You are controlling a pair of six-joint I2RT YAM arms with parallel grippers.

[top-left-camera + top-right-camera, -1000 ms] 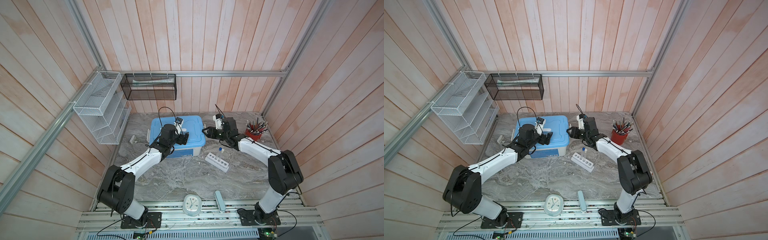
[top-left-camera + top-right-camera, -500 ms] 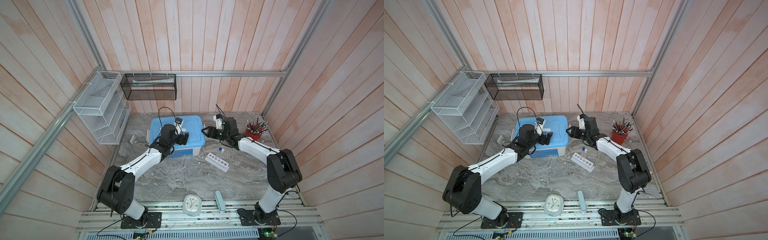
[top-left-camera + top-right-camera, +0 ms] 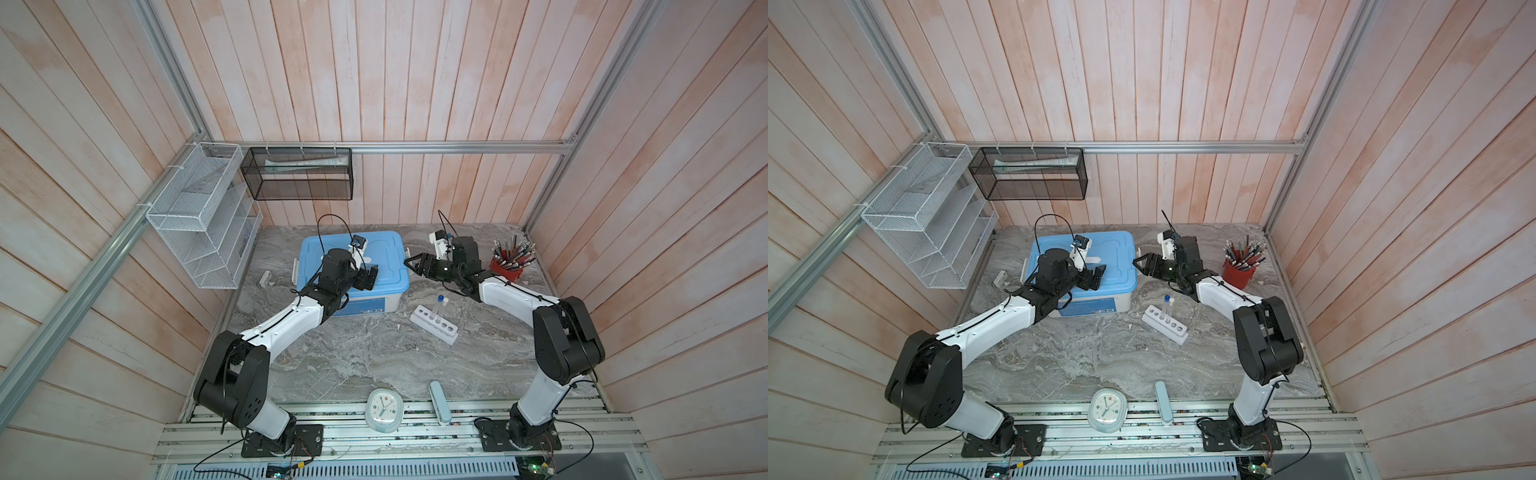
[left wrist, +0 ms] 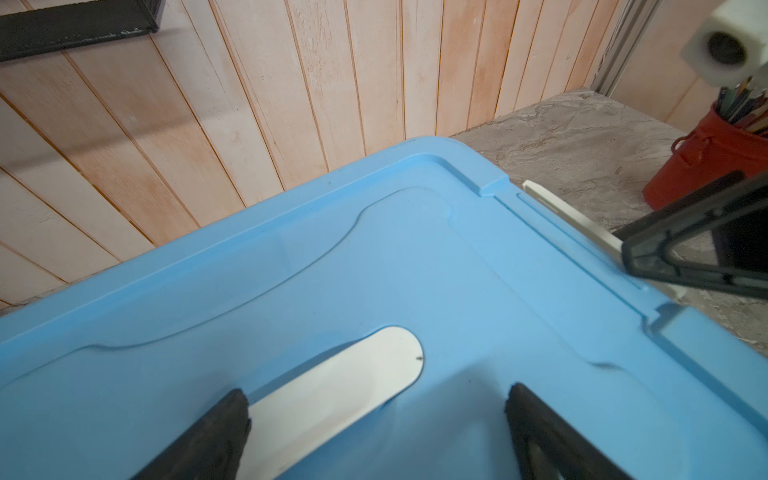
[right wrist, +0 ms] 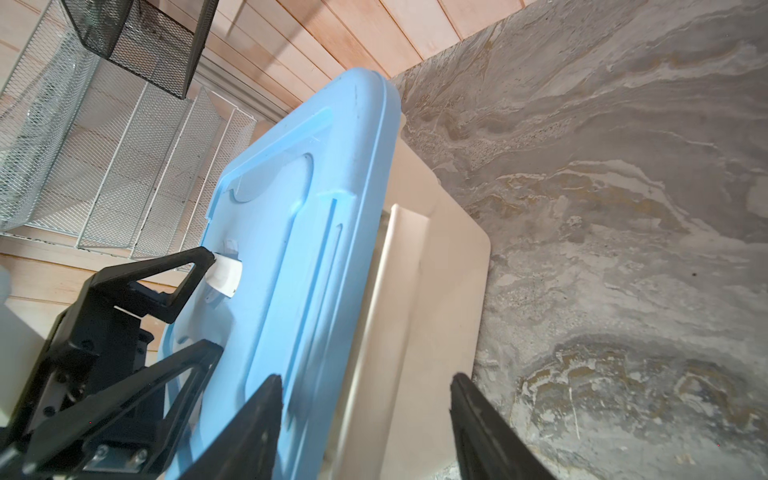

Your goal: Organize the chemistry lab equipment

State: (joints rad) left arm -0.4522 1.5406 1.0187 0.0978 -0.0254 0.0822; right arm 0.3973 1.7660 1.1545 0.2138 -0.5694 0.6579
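Two things sit at the near edge of the marble table (image 3: pixel 353 357): a round white clock (image 3: pixel 384 411) and, just to its right, a pale oblong case (image 3: pixel 439 402). Farther in, right of centre, the white six-hole rack (image 3: pixel 448 333) lies at a slant, with the blue-capped tube (image 3: pixel 437 308) and the white-capped tube (image 3: pixel 443 310) standing upright in neighbouring holes. Beyond it, to the left, is the blue-lidded box (image 3: pixel 386 253), its lid on. The left gripper (image 4: pixel 376 399) hovers over the right half of the lid, its fingers wide apart and holding nothing, with the white handle strip (image 4: pixel 332 395) of the lid between them. The right gripper (image 5: pixel 365 378) reaches in from the right to the box's right edge. Its fingers are apart, astride the cream latch (image 5: pixel 415 291) on that side, and whether they touch it cannot be told. At the far right stands the red cup of pens (image 3: pixel 505 268). A white wire shelf (image 3: pixel 199 232) hangs on the left wall, and a black mesh basket (image 3: pixel 299 178) hangs on the far wall.
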